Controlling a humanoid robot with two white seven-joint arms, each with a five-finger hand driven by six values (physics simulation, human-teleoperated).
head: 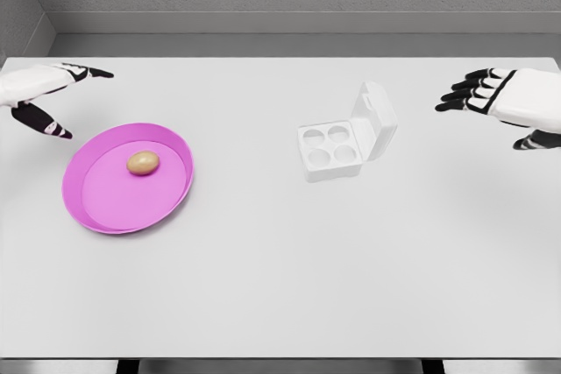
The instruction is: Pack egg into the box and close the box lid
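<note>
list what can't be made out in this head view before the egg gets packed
- Left hand: arm and wrist cut off by the picture's left edge.
- Right hand: forearm cut off by the right edge.
- Egg box: the raised lid hides its hinge and the table behind it.
- Egg: its underside on the pink plate is unseen.

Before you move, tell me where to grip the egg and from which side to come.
Grip the egg across its short middle, coming from above. It lies on its side in the pink plate, whose raised rim likely blocks a low sideways approach. The left hand, open, is nearest.
</note>
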